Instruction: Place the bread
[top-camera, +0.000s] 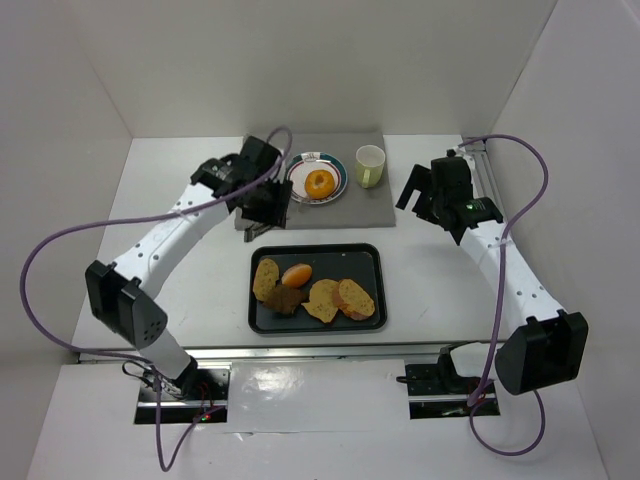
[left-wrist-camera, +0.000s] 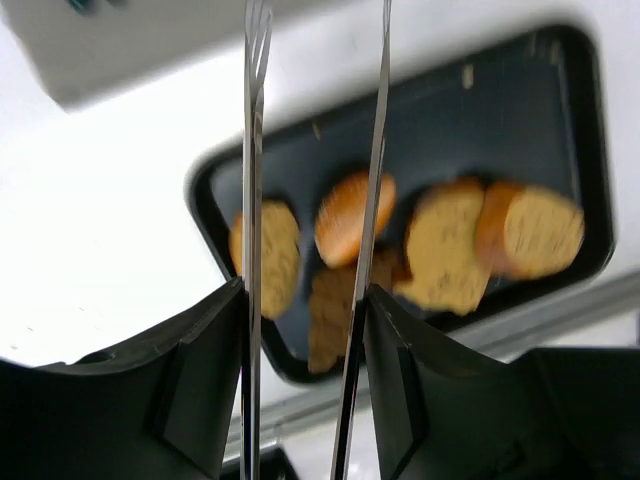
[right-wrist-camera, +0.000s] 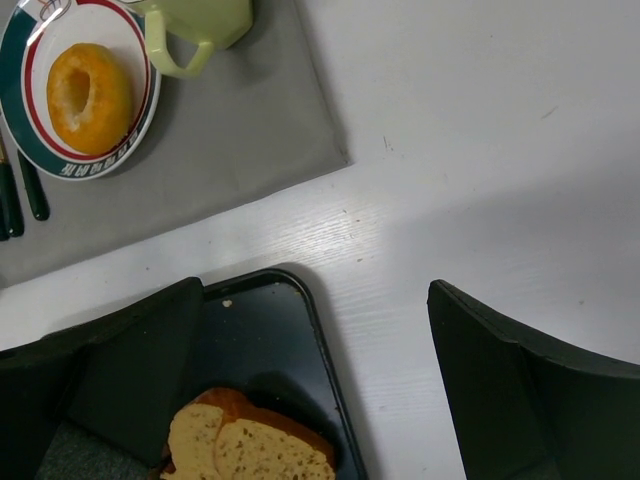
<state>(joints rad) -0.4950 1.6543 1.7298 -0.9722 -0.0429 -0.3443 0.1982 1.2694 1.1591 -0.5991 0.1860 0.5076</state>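
1. The desk (top-camera: 420, 290) is white. A grey mat (top-camera: 365, 210) lies by its far edge, in the middle.
2. A black tray (top-camera: 345, 262) sits in the middle of the desk, closer to the near edge. It holds flat toast slices (top-camera: 340, 298), a dark brown piece (top-camera: 285, 300) and the roll (top-camera: 297, 274).
3. The left tool (left-wrist-camera: 315, 100) hangs over the left end of the mat, just beside the plate (top-camera: 296, 170). Its two thin metal blades stand apart, and we see nothing between them.
4. The right tool (right-wrist-camera: 312, 300) hangs past the right end of the mat, toward the desk's right edge. Its two black fingers are spread wide and hold nothing.
5. The plate rests on the mat, with a green cup (top-camera: 370, 166) just beside it.
6. The ring (top-camera: 319, 183) lies flat on the plate. We think this piece is already in its place. It looks light and soft, so a hard squeeze would dent it.
7. The roll lies in the tray's far left part, between the toast slices. It is right by the dark brown piece, but we cannot tell if they touch. We think it is light and a bit squashy, and its shiny skin may slip. We would take it across its short middle, one blade on each long side, and squeeze only gently. The thin blades could cut into it.
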